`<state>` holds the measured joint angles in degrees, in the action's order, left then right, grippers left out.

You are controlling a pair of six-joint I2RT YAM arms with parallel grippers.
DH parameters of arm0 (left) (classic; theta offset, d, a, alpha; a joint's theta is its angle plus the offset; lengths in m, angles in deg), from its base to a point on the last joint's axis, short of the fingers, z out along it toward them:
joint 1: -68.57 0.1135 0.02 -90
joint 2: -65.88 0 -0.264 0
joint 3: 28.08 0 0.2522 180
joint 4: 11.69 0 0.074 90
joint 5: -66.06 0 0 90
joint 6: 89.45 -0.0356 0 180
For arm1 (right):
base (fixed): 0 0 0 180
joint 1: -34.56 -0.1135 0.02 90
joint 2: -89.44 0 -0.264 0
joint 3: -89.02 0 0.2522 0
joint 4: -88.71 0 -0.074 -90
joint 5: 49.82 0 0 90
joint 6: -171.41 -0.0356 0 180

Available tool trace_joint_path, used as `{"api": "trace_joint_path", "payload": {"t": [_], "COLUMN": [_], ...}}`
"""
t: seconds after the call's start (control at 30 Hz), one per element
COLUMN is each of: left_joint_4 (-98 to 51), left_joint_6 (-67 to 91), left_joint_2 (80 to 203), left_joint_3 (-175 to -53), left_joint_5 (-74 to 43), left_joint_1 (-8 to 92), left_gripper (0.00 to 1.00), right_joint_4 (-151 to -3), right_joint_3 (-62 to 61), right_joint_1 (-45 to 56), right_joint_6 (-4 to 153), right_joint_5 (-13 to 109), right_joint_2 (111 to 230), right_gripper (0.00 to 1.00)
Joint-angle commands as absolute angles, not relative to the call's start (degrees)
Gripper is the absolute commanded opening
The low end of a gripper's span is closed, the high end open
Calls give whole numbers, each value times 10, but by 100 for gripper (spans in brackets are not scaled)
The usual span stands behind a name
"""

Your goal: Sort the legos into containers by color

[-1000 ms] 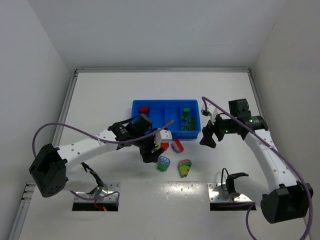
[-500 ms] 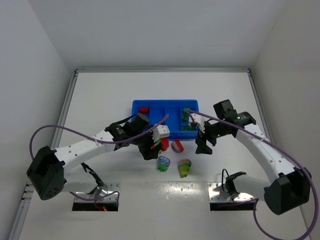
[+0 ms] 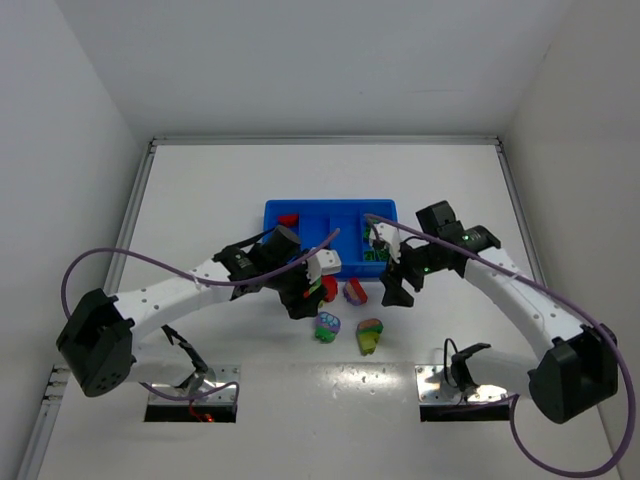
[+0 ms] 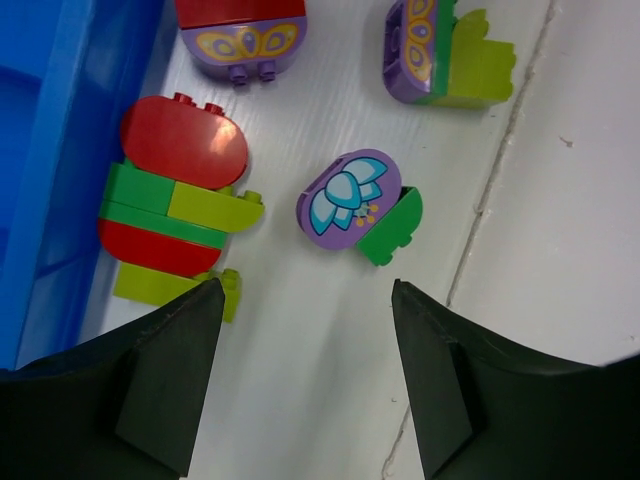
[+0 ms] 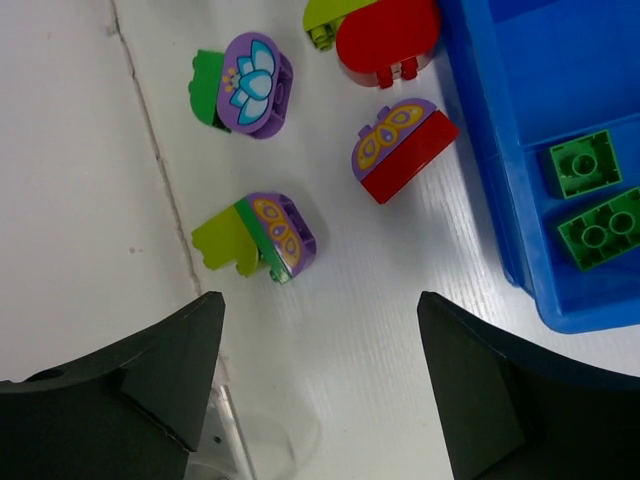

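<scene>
The blue tray (image 3: 322, 218) holds a red brick (image 3: 288, 219) in its left compartment and green bricks (image 3: 377, 243) in its right one. In front of it lie a red, green and yellow-green cluster (image 4: 175, 200), a purple butterfly piece on red (image 5: 400, 150), a purple lotus piece on green (image 4: 352, 205) and a purple piece on yellow-green (image 5: 262, 235). My left gripper (image 4: 305, 380) is open and empty, just short of the red cluster and the lotus piece. My right gripper (image 5: 320, 380) is open and empty, hovering above the bare table near the yellow-green piece.
The tray's front wall (image 5: 490, 170) stands right beside the red cluster and the butterfly piece. A purple cable (image 3: 330, 240) crosses the tray. White walls enclose the table on three sides. Two metal base plates (image 3: 455, 385) lie at the near edge.
My right gripper has moved slightly left, still beside the tray's right front corner. My left gripper has barely moved.
</scene>
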<state>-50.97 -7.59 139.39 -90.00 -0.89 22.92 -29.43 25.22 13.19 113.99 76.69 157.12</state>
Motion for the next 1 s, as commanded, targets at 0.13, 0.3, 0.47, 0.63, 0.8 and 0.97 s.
{"api": "trace_joint_path", "payload": {"t": [0.13,0.3,0.47,0.63,0.8,0.97], "left_joint_4": [-490,-518,-505,-500,-489,-483], "left_joint_6": [-53,-8,-8,-8,-2,-2], "left_joint_2": [1357,1317,1248,1235,1241,1246], "left_joint_3": [-922,-922,-904,-910,-915,-915], "left_joint_5": [-109,-179,-229,-248,-243,-243], "left_joint_1": [242,294,303,309,314,314], "left_gripper": [74,74,79,79,79,79], "right_joint_4": [-452,-499,-551,-592,-592,-609], "right_joint_3": [252,246,263,287,269,269], "right_joint_1": [39,-18,-69,-82,-88,-88], "right_joint_6": [899,791,704,671,666,666], "right_joint_5": [709,645,501,411,361,376], "right_joint_2": [1625,1674,1691,1722,1755,1772], "right_gripper": [72,65,69,69,70,70]}}
